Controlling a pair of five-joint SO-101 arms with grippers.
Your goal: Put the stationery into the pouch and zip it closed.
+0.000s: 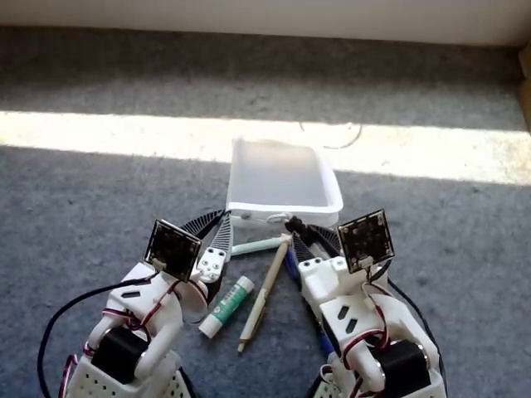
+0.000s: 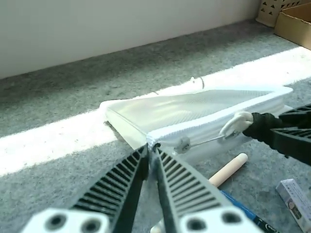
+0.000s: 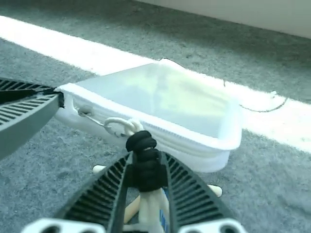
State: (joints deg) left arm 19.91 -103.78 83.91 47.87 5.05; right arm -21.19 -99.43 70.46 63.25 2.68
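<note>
A white translucent pouch (image 1: 280, 178) lies on the carpet ahead of both arms. My left gripper (image 2: 151, 151) is shut on the pouch's near corner at the end of the zip, also seen from above (image 1: 222, 230). My right gripper (image 3: 145, 158) is shut on a black cord (image 3: 142, 141) tied to the white zip pull loop (image 3: 122, 126), with the slider (image 2: 183, 143) near the left gripper's end. Between the arms lie a glue stick (image 1: 226, 307), a wooden pen (image 1: 264, 292), a pale green pen (image 1: 257, 245) and a blue pen (image 2: 243, 209).
Grey carpet crossed by a bright sunlit band (image 1: 99, 133) behind the pouch. A small boxed item (image 2: 294, 195) lies beside the blue pen. A thin wire loop (image 1: 332, 137) lies beyond the pouch. Cardboard boxes (image 2: 291, 17) stand far off by the wall.
</note>
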